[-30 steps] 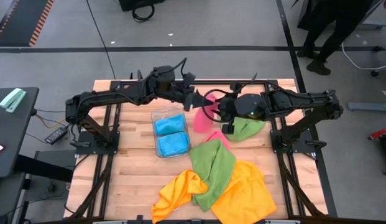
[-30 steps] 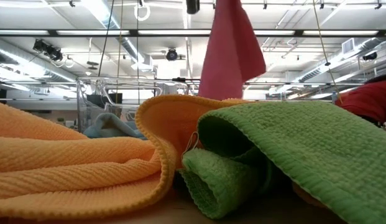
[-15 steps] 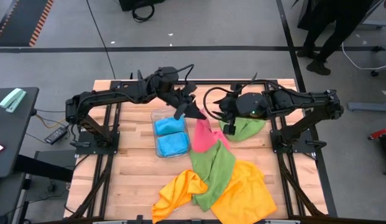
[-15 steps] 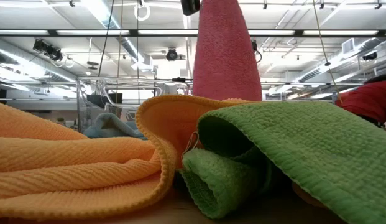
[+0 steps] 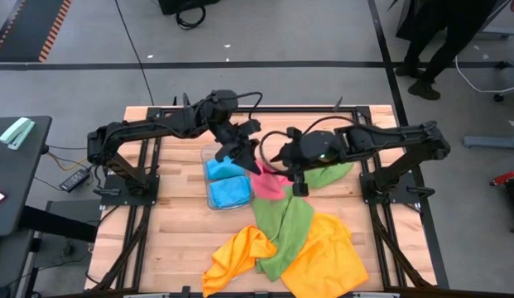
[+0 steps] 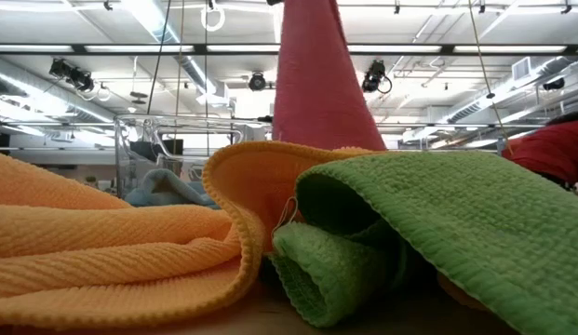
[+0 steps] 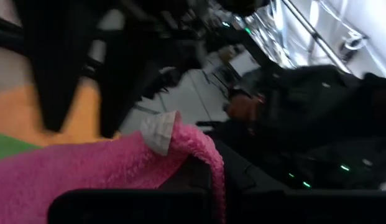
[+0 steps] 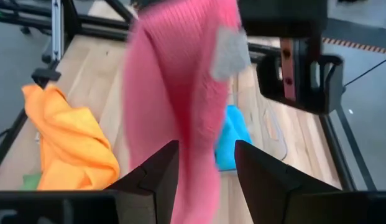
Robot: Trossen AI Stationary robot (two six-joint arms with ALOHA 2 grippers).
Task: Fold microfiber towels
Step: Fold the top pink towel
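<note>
A pink towel (image 5: 269, 182) hangs from my left gripper (image 5: 250, 157), which is shut on its top. In the low view the pink towel (image 6: 316, 84) drops from above and passes behind the pile. My right gripper (image 5: 291, 175) stands open just right of it. In the right wrist view its two fingers (image 8: 156, 171) stand on either side of the hanging pink towel (image 8: 180, 106). A green towel (image 5: 285, 219) and two orange towels (image 5: 323, 257) lie heaped on the table's near half. My left gripper pinches the pink towel's upper edge beside its white label (image 7: 180, 134) between its two fingers, coming nearly level from the table's left. The towel hangs slack below, and the pile hides its lower end. My right gripper: whether its fingers touch the towel, I cannot tell.
A clear tray (image 5: 208, 157) with folded blue towels (image 5: 228, 180) stands left of the pink towel. Another green towel (image 5: 333, 174) lies under my right arm. A person's legs (image 5: 430, 50) show beyond the table's far right corner.
My left gripper has turned at the wrist, swinging the pink towel toward the near edge and lower, so that it hangs broader. My right gripper has tipped and moved toward the table's left, up to the hanging towel.
</note>
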